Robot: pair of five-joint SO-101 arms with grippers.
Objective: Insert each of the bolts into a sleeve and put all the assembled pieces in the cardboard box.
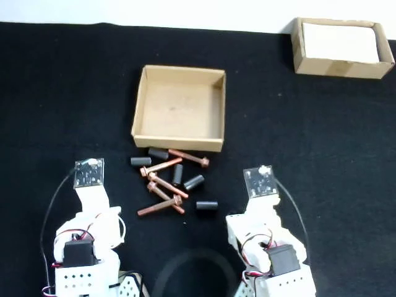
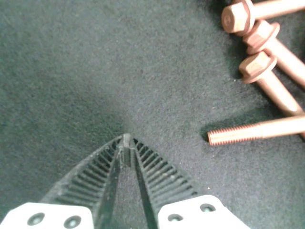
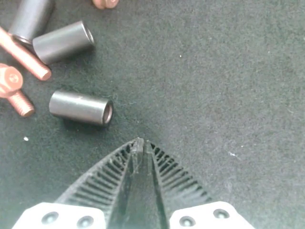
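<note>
The table was dull black, with a pale strip beyond its far edge and a second box at the far right corner. The bolts and sleeves lay loose just before the open box, between the arms. The left gripper and right gripper hung over the table, each pinched together on nothing.

Copper bolts and dark grey sleeves on black cloth, tan cardboard box.
</note>
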